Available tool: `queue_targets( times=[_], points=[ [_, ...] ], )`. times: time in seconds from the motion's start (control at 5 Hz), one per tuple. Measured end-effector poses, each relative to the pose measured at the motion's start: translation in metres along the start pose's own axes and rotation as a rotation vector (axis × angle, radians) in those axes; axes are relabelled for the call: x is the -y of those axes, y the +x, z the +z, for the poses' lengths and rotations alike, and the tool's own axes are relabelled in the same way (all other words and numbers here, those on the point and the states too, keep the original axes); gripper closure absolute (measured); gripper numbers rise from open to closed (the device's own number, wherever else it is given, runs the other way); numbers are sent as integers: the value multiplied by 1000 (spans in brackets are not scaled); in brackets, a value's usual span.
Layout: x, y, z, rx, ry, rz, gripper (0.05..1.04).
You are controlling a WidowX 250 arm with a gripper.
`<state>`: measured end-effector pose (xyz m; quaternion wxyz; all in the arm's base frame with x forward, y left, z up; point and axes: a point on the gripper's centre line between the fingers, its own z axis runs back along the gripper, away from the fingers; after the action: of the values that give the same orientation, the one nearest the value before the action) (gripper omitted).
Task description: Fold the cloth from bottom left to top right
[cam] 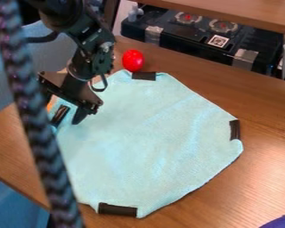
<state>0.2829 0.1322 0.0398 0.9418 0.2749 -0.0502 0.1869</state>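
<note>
"Cloth is lying spread over the worktop, nearly flat, and the fold is looking unstarted!"

"And the gripper is hanging over its left edge, right by the left tab. How are you reading the grip?"

"Its two sides are standing apart, one of them partly hiding behind the braided cord, and I'm seeing nothing clamped between them."

"So how is this fabric going to be handling?"

"Light and soft, I'm guessing; floppy, not slippery, nothing to break. The loose middle is probably going to be sagging and trailing while the held edge is rising."

"Where are you wanting the hold?"

"On that left tab, pinching tab and cloth together, since the dark strip is looking a touch stiffer than the fabric. The bottom tab is marking the other end of the lower-left edge, and it may be lagging if only one end is lifting."

"And the top tab is sitting just beside that red ball, so a wide swing could be nudging it."

"Any lettering in play?"

"A square coded label is showing on the black case behind, but I'm making out no readable words, and no print on the cloth."
</note>
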Motion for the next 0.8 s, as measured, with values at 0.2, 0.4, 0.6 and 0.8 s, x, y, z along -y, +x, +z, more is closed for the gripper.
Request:
queue_targets(
  times=[0.2, 0.4, 0.6, 0.8],
  points=[
    [-2, -5, -7, -30, 41, 13, 364],
    [-2, 0, -10, -36, 64, 24, 357],
    [-2, -1, -12, -38, 73, 26, 422],
    [-2, 0, -12, -35, 74, 30, 712]
  ],
)
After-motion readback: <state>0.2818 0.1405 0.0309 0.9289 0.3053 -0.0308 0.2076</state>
